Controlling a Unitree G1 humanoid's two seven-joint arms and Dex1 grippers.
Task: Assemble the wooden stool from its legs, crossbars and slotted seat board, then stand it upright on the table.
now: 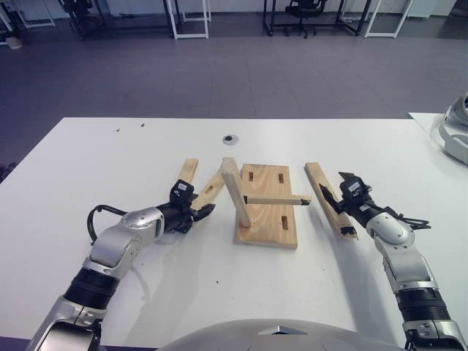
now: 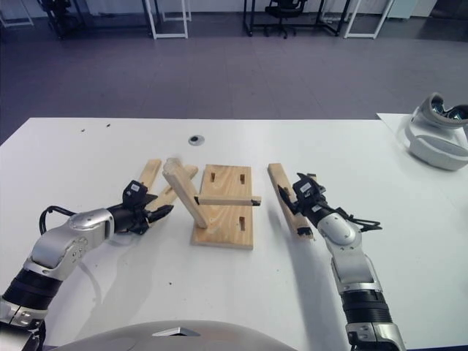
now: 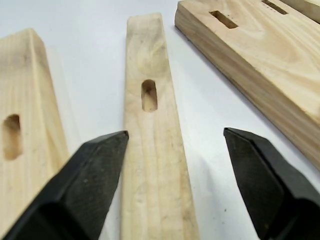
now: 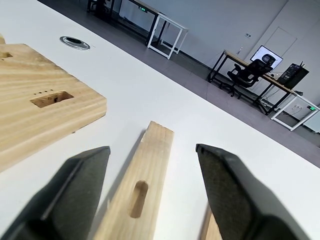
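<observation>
Grippers: left gripper (image 3: 176,134) spread wide and empty, straddling a flat pale wooden leg with an oval mortise (image 3: 150,170); right gripper (image 4: 151,149) equally wide and empty, astride a second slotted wooden leg (image 4: 147,165).
Reason: both look poised to pinch a leg across its narrow sides.
Board: rectangular slotted wooden seat board (image 1: 263,228) lies flat between them, slots up to receive legs; those two legs lie at its 9 and 3 o'clock.
Fitted part: thick tilted leg (image 1: 235,191) leans at the board's 9 o'clock edge, a thin crossbar (image 1: 281,199) jutting toward 3 o'clock; seating unclear.
Spare: third loose leg (image 1: 189,172) at 10 o'clock.
Counter: white counter (image 1: 88,161) carries everything.
Progress: early, by my judgement.
</observation>
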